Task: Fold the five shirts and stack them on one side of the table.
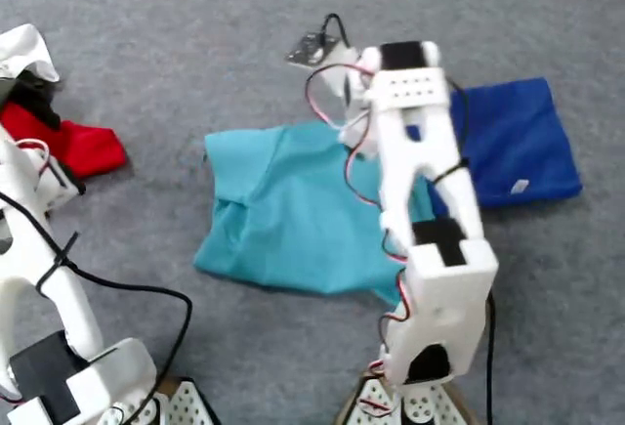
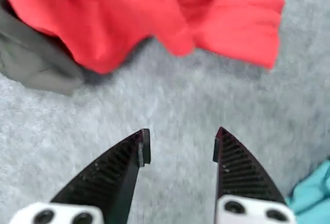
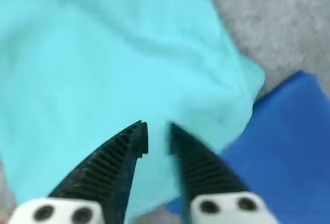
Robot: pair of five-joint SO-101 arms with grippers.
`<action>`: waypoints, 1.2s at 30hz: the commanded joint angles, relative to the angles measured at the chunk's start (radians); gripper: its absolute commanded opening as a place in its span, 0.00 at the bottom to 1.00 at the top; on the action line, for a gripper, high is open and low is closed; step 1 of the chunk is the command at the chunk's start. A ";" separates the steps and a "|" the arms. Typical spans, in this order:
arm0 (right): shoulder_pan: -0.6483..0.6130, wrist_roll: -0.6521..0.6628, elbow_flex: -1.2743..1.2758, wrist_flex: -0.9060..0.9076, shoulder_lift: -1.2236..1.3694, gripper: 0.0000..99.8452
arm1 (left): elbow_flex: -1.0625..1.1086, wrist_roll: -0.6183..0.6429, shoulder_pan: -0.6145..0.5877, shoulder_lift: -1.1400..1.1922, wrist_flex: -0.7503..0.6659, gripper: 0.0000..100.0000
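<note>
Grey felt covers the table [image 1: 146, 73], and at its far left edge lies a heap of a white shirt [image 1: 24, 46], a dark shirt [image 1: 29, 98] and a crumpled red shirt [image 1: 73, 144]. The left arm [image 1: 44, 269] rises from its base at the near left corner and bends toward that heap. The left gripper [image 2: 180, 144] hangs over bare felt just short of the red cloth, its fingers spread wide with nothing between them. In the middle the teal shirt [image 1: 293, 215] lies partly folded (its edges are uneven). The right arm [image 1: 430, 210] stretches from the near edge across the teal shirt's right side. The right gripper [image 3: 157, 139] points down at teal cloth with its fingers only a narrow gap apart, holding nothing. Just right of it, the blue shirt [image 1: 513, 147] lies folded flat, and the teal shirt's corner overlaps its edge.
</note>
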 commanded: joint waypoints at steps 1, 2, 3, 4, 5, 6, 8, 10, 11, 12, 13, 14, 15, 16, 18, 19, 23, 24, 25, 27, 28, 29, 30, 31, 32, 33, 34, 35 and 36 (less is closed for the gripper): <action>-0.062 -0.032 0.022 -0.101 -0.065 0.26 | 0.032 -0.003 0.025 -0.050 0.025 0.21; -0.082 -0.026 0.024 -0.121 -0.059 0.26 | 0.048 -0.003 0.023 -0.051 0.023 0.21; -0.102 -0.023 0.022 -0.140 -0.045 0.26 | 0.061 -0.003 0.023 -0.051 0.025 0.21; -0.124 -0.025 0.015 -0.157 -0.022 0.26 | 0.077 -0.005 0.018 -0.051 0.026 0.21; -0.142 -0.026 0.012 -0.180 0.005 0.26 | 0.091 -0.005 0.015 -0.051 0.026 0.21; -0.156 -0.026 0.012 -0.207 0.039 0.26 | 0.103 -0.005 0.014 -0.051 0.028 0.21; -0.174 -0.028 0.012 -0.269 0.127 0.26 | 0.123 -0.005 0.014 -0.051 0.029 0.21; -0.183 -0.028 0.002 -0.308 0.214 0.26 | 0.135 -0.005 0.014 -0.051 0.029 0.20; -0.183 -0.028 -0.021 -0.313 0.259 0.26 | 0.140 -0.005 0.012 -0.051 0.029 0.20; -0.180 -0.028 -0.050 -0.308 0.300 0.26 | 0.144 -0.005 0.012 -0.051 0.029 0.20; -0.176 -0.031 -0.087 -0.295 0.332 0.25 | 0.144 -0.005 0.006 -0.051 0.031 0.20; -0.166 -0.041 -0.140 -0.258 0.354 0.22 | 0.146 -0.005 -0.005 -0.051 0.031 0.20; -0.160 -0.060 -0.194 -0.216 0.369 0.16 | 0.141 -0.005 -0.012 -0.051 0.031 0.20; -0.156 -0.083 -0.245 -0.186 0.381 0.07 | 0.138 -0.006 -0.021 -0.051 0.031 0.20; -0.133 -0.104 -0.338 -0.118 0.401 0.02 | 0.133 -0.012 -0.032 -0.053 0.028 0.20; -0.124 -0.104 -0.378 -0.072 0.406 0.05 | 0.133 -0.026 -0.032 -0.053 0.028 0.20; -0.096 -0.098 -0.506 0.081 0.406 0.01 | 0.133 -0.034 -0.031 -0.053 0.025 0.20; -0.082 -0.098 -0.533 0.117 0.406 0.01 | 0.132 -0.034 -0.031 -0.053 0.023 0.20; -0.071 -0.098 -0.568 0.150 0.406 0.01 | 0.126 -0.034 -0.029 -0.053 0.026 0.20; -0.035 -0.098 -0.618 0.203 0.407 0.00 | 0.115 -0.034 -0.028 -0.053 0.028 0.20; -0.012 -0.098 -0.638 0.216 0.407 0.00 | 0.109 -0.034 -0.028 -0.053 0.029 0.20; 0.013 -0.098 -0.651 0.224 0.407 0.00 | 0.104 -0.034 -0.028 -0.053 0.029 0.20; 0.038 -0.097 -0.662 0.224 0.409 0.00 | 0.101 -0.034 -0.029 -0.053 0.029 0.20; 0.062 -0.095 -0.670 0.224 0.412 0.00 | 0.101 -0.034 -0.028 -0.053 0.028 0.20; 0.081 -0.083 -0.673 0.222 0.412 0.00 | 0.101 -0.034 -0.023 -0.053 0.028 0.20; 0.094 -0.069 -0.673 0.222 0.412 0.00 | 0.101 -0.034 -0.023 -0.053 0.025 0.20; 0.107 -0.064 -0.674 0.222 0.412 0.00 | 0.101 -0.034 -0.021 -0.053 0.023 0.20; 0.117 -0.064 -0.674 0.221 0.412 0.00 | 0.101 -0.034 -0.021 -0.053 0.021 0.20; 0.127 -0.069 -0.670 0.209 0.412 0.00 | 0.101 -0.034 -0.020 -0.053 0.021 0.20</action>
